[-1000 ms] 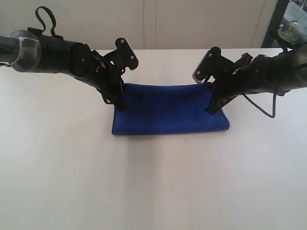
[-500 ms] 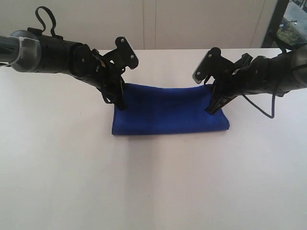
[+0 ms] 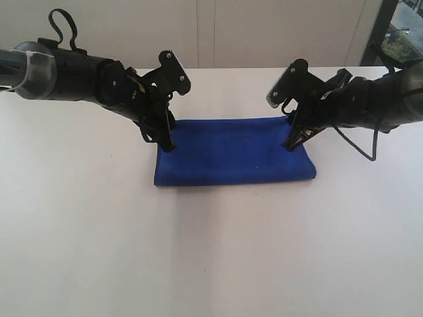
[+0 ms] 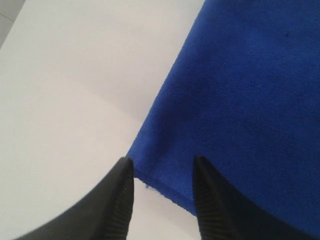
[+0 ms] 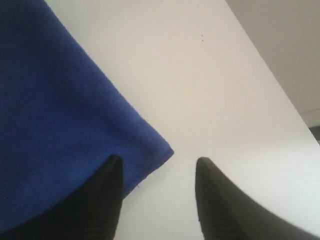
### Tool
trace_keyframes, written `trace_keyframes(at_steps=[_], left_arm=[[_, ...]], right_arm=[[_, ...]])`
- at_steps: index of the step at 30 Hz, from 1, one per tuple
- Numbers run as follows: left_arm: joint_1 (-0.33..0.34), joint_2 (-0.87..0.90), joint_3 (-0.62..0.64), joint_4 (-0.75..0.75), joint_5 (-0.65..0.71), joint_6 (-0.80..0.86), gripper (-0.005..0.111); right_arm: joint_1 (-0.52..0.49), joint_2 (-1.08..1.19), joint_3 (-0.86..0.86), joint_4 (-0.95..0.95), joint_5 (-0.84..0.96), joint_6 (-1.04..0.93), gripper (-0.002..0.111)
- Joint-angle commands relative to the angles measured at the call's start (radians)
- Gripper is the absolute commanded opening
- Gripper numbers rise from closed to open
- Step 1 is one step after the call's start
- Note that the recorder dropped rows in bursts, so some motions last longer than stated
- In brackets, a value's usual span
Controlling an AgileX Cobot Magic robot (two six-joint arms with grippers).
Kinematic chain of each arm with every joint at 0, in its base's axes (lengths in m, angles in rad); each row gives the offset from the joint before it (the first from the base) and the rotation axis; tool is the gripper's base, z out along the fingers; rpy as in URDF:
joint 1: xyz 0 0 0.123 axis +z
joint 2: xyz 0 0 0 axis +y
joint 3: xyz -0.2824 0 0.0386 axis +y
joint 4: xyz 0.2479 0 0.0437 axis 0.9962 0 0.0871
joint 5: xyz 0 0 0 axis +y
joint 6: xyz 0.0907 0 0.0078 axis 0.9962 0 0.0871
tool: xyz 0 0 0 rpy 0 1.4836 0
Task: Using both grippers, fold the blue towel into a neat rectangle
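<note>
A plain white worktop (image 3: 211,264) runs back to a pale wall (image 3: 264,33). Your left tool (image 4: 162,167) stands with its jaws apart, straddling one corner of the blue towel (image 3: 234,155) without pinching it. Your right tool (image 5: 156,165) is spread the same way, one finger over the cloth and the other over bare worktop. The towel lies as a flat band at the centre of the exterior view, apparently already doubled, with both tools at its upper corners. Expect it to be soft, light and limp: it will sag and drag. Take hold at the corners, catch all layers together, and lift both ends evenly.
</note>
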Motion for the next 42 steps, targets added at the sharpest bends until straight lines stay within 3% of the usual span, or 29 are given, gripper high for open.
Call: trace_keyframes(at_steps=[1, 5, 8, 10, 13, 16, 18, 25, 42], left_arm=[[0.002, -0.002, -0.002, -0.007, 0.019, -0.015, 0.042], [0.002, -0.008, -0.002, -0.007, 0.071, -0.097, 0.027], [0.002, -0.035, -0.002, -0.007, 0.133, -0.169, 0.011], [0.002, -0.058, -0.002, -0.007, 0.172, -0.222, 0.001], [0.002, -0.091, -0.031, -0.007, 0.266, -0.351, 0.000], [0.036, -0.093, -0.179, -0.008, 0.525, -0.574, 0.000], [0.060, -0.080, -0.233, -0.043, 0.576, -0.611, 0.000], [0.058, 0.037, -0.247, -0.249, 0.566, -0.530, 0.000], [0.058, 0.186, -0.247, -0.277, 0.415, -0.516, 0.000]], right_arm=[[-0.006, -0.029, -0.002, 0.028, -0.016, 0.167, 0.038], [-0.006, -0.072, -0.004, 0.049, 0.029, 0.349, 0.016], [-0.010, -0.102, -0.042, 0.053, 0.171, 0.400, 0.000], [-0.015, -0.111, -0.081, 0.058, 0.296, 0.446, 0.000], [-0.031, -0.113, -0.144, 0.055, 0.471, 0.525, 0.000], [-0.043, -0.113, -0.251, 0.038, 0.670, 0.630, 0.000], [-0.043, -0.110, -0.291, 0.028, 0.710, 0.657, 0.000], [-0.043, 0.006, -0.300, 0.027, 0.666, 0.677, 0.000], [-0.064, 0.075, -0.300, -0.080, 0.702, 0.783, 0.000]])
